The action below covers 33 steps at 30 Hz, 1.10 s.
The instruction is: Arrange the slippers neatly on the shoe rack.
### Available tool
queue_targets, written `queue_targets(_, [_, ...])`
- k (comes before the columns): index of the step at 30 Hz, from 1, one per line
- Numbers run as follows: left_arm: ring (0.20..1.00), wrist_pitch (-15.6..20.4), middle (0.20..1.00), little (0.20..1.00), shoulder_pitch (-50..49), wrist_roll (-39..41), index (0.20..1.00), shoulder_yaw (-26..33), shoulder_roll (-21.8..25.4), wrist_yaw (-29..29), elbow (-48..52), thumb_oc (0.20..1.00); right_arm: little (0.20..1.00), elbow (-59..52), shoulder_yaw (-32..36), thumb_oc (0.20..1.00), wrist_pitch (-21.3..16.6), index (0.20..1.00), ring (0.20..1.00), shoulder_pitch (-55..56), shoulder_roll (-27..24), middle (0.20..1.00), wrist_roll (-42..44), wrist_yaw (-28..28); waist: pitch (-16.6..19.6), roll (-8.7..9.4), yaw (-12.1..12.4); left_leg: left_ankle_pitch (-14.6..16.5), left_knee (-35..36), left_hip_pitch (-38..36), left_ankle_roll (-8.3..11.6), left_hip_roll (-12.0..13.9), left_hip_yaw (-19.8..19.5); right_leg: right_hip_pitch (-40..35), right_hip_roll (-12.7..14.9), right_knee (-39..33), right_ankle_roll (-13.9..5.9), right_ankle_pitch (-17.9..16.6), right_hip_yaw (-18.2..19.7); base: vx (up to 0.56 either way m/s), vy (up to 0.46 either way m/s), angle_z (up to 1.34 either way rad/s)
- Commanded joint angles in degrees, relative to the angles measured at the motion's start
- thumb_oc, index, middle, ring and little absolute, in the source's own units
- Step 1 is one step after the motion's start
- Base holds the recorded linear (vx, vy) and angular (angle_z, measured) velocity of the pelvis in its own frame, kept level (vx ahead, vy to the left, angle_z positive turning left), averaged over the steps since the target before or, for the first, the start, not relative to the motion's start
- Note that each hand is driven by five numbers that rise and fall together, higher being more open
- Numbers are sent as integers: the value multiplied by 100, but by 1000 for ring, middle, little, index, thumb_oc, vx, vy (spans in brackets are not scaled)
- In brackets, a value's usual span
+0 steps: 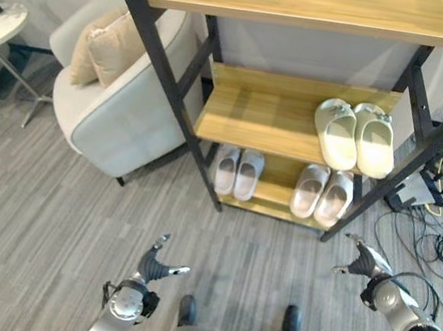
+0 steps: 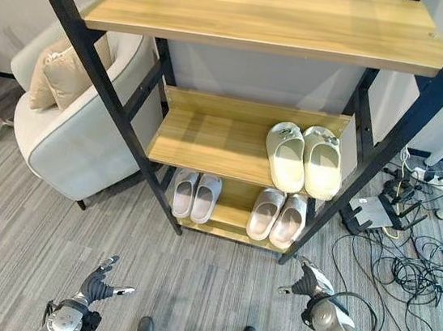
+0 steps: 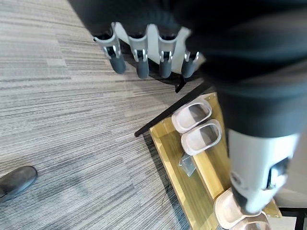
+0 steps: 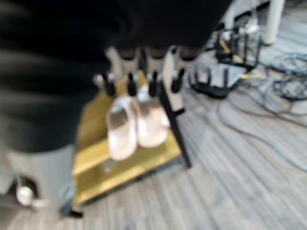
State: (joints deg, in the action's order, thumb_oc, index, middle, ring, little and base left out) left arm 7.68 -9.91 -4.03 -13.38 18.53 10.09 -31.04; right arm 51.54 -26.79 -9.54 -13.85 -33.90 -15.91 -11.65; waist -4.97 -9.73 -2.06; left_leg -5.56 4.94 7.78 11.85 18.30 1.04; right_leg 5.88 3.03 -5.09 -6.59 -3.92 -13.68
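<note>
Slippers sit in three pairs on the shoe rack [image 1: 211,123], a black-framed unit with wooden shelves. One cream pair [image 1: 354,136] lies side by side at the right end of the rack's middle shelf, toes pointing to the rack's back. Below it, on the bottom shelf, a pinkish-beige pair [image 1: 322,193] rests at the right, while a pale grey pair [image 1: 237,172] rests nearer the left, a bare stretch of wood between them. The rack's top shelf holds nothing. On the floor in front of the rack, the robot's left hand [image 1: 156,266] hangs low with fingers loosely spread, holding nothing. The right hand [image 1: 363,258] hovers just before the rack's right front leg, fingers relaxed and empty. An armchair [image 1: 122,112] with a beige cushion [image 1: 111,45] stands just left of the rack; a tangle of cables [image 1: 442,227] lies on the floor to the rack's right.
</note>
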Motion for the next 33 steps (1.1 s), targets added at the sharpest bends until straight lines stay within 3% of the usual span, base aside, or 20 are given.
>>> queue_targets(1, [1000, 209, 1000, 1000, 198, -3, 1000, -182, 224, 160, 112, 1000, 1000, -149, -102, 1000, -108, 1000, 1000, -406, 139, 1000, -13, -211, 111, 184, 153, -954, 6, 674, 95, 254, -108, 582, 514, 710, -664, 221, 149, 0, 0, 0])
queue_targets(14, [1000, 240, 1000, 1000, 166, 75, 1000, -136, 347, 257, 326, 1000, 1000, -428, -327, 1000, -81, 1000, 1000, -1280, 152, 1000, -39, -463, -180, 201, 273, -1002, 6, 1050, 30, 190, -175, 1080, 596, 890, -672, 134, 195, -16, 8, 1])
queue_targets(33, [1000, 292, 1000, 1000, 208, -71, 1000, -174, 419, 366, 397, 1000, 1000, -1202, 37, 1000, -223, 1000, 1000, -1778, -107, 1000, 72, -905, -321, 275, 248, -965, 6, 1260, -18, 155, -198, 1411, 655, 1001, -684, 93, 254, 1, 1, 0])
